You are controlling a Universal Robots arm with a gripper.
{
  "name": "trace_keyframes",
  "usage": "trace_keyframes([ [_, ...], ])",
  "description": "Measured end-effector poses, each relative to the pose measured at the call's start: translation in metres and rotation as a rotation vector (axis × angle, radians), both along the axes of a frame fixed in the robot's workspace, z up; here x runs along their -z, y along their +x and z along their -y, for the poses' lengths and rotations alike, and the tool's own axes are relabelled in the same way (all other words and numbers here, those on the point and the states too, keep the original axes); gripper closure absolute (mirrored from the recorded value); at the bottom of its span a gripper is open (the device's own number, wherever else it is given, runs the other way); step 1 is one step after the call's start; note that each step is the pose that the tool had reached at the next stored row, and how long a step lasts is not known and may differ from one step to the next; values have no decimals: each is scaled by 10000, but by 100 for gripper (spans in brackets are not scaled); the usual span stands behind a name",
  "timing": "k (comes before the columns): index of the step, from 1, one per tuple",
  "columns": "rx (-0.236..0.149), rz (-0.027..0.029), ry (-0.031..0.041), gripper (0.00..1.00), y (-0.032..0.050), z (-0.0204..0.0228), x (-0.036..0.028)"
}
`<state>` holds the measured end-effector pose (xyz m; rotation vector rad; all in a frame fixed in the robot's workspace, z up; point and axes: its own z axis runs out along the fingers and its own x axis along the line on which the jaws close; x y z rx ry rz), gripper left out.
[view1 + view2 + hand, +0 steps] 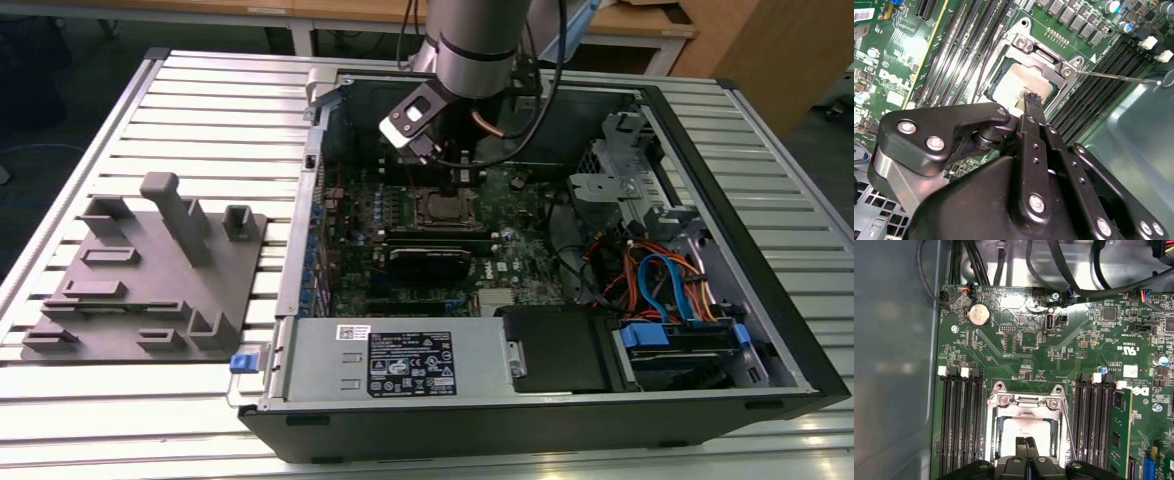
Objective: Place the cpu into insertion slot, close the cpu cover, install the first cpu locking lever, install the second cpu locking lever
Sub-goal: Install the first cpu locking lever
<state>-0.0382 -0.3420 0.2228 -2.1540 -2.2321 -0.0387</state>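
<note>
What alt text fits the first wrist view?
The shut gripper points its tips at the pale cpu, which lies inside the silver cover frame. Around them spreads the green motherboard, with black memory slots on both sides of the cover and a coin battery farther off.

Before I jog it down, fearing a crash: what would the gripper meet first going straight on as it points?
Probably the cpu, its pale top showing in the window of the cpu cover, beyond the gripper; depth is unclear.
</note>
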Motion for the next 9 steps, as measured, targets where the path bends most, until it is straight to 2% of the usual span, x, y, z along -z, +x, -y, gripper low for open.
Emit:
trace_keyframes([
  [9, 0, 0, 0, 89, 0, 0, -96],
])
